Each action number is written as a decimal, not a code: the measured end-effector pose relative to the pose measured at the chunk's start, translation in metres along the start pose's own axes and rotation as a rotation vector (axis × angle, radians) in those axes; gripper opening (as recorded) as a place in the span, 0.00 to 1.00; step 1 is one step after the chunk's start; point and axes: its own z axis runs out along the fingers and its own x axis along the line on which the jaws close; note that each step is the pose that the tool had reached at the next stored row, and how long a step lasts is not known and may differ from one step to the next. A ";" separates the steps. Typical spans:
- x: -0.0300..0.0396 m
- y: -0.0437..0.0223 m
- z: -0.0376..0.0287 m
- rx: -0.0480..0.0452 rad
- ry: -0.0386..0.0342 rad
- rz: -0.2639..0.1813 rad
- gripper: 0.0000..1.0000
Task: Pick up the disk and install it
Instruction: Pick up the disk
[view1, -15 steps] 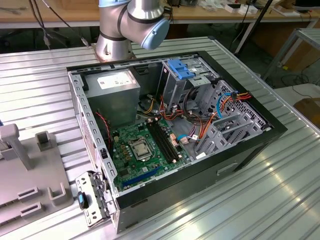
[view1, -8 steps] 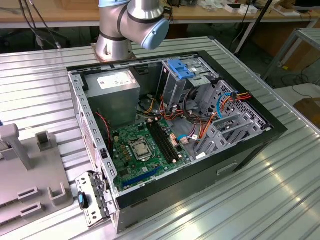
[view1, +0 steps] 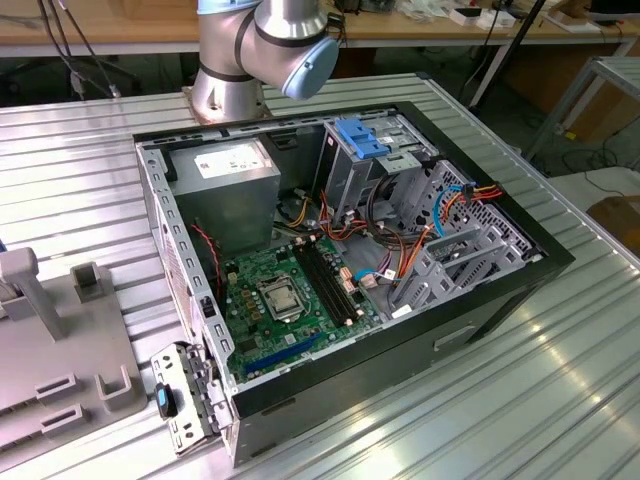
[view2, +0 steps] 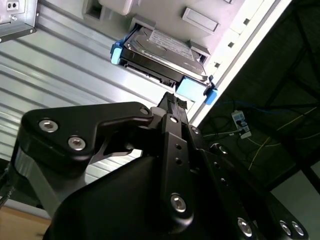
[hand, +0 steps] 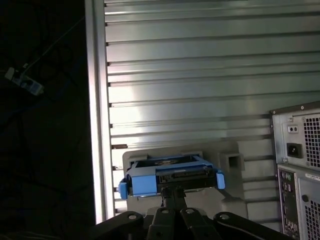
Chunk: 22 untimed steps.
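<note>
- The blue-railed, flat grey metal disk (hand: 170, 175) is seated in a pale grey holder (hand: 231, 161) near the edge of the ribbed surface (hand: 200, 75).
- The black end effector (hand: 173, 194), just beside the disk, is clenched.
- The disk is judged stiff, dense and shock-sensitive; the rails (hand: 142, 184) are to be gripped.

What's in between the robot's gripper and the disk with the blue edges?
Nothing. In both wrist views the gripper is close by the disk, with no other thing between them. Whether they touch, I cannot tell.

Exterior view above the computer case (view1: 480, 322); both wrist views near the disk (view2: 162, 47) (hand: 172, 175).
</note>
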 end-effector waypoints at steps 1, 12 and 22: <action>0.0000 0.0000 0.0000 -0.0003 0.0006 -0.013 0.11; 0.0003 0.0000 0.0000 -0.0071 0.0128 -0.289 0.11; 0.0004 0.0000 0.0000 -0.0115 0.0227 -0.510 0.11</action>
